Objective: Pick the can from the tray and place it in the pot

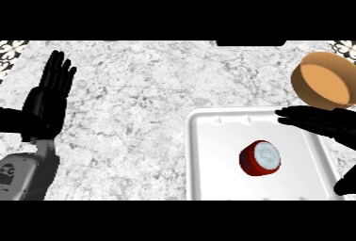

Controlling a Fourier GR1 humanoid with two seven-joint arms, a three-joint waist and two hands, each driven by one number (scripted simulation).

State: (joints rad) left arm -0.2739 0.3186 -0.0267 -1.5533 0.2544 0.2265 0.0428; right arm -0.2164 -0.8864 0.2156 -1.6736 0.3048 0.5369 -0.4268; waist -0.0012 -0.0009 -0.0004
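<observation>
A short red can [260, 158] with a silver lid stands upright on the white tray [212, 155] at the lower right. The tan pot [325, 81] sits beyond the tray's far right corner, its open mouth showing. My right hand [321, 121] reaches in from the right edge over the tray's far right part, fingers straight and pointing left, open. It is above and to the right of the can, not touching it. My left hand [47, 100] rests open at the left edge, fingers up.
The counter top is grey speckled stone. A patterned tile strip shows at the far corners [12, 48]. A dark object [250, 43] lies at the far edge.
</observation>
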